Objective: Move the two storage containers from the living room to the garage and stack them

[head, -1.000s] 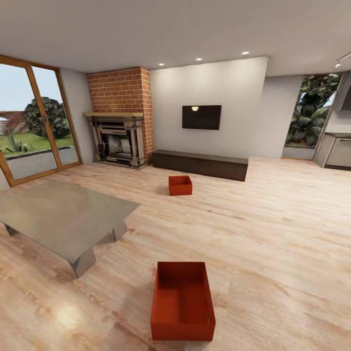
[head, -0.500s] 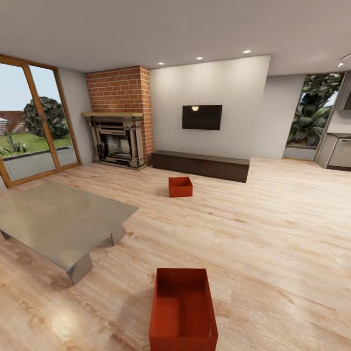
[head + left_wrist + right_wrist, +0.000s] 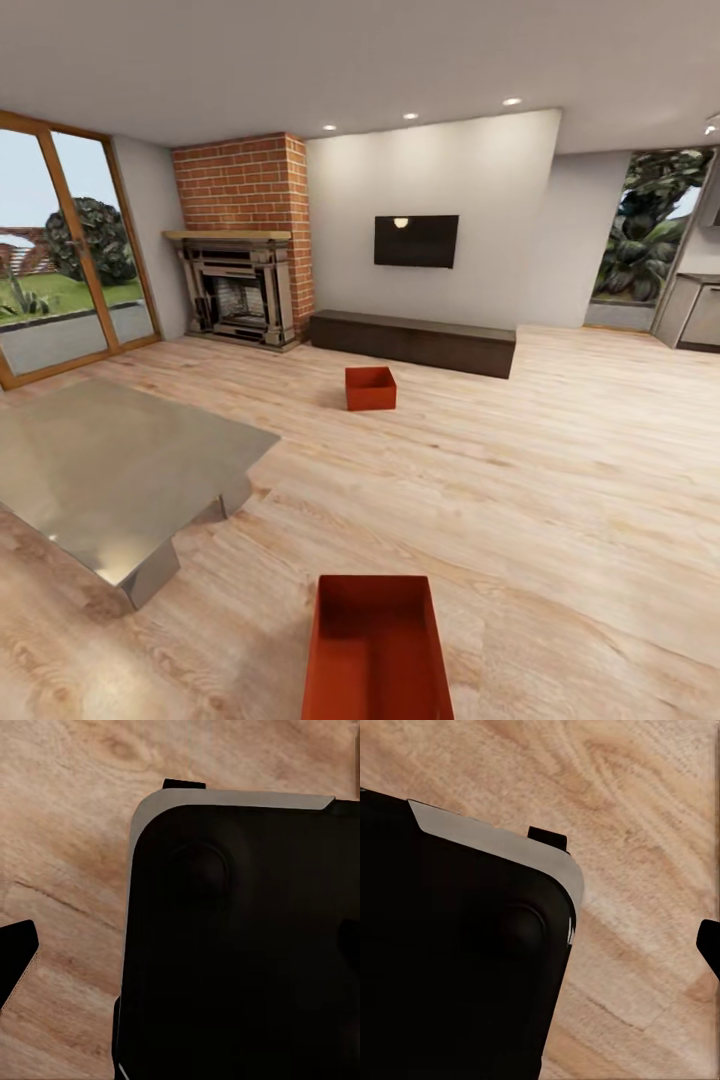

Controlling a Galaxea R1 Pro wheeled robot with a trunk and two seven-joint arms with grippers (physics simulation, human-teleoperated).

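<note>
Nearer now through camera advance, two orange-red open bins: near container [image 3: 377,650], far container [image 3: 370,388]; tool state unreadable.

Near storage container [image 3: 378,650] cut off by head view's lower edge

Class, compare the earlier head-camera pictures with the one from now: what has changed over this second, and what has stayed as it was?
The whole view has shifted, so the camera has moved forward: the near orange-red open-top storage bin now sits lower and larger, cut by the picture's bottom edge. Nothing was gripped or released. The far orange-red bin, the grey glass table and the brick fireplace keep their places on the light wood plank floor.
</note>
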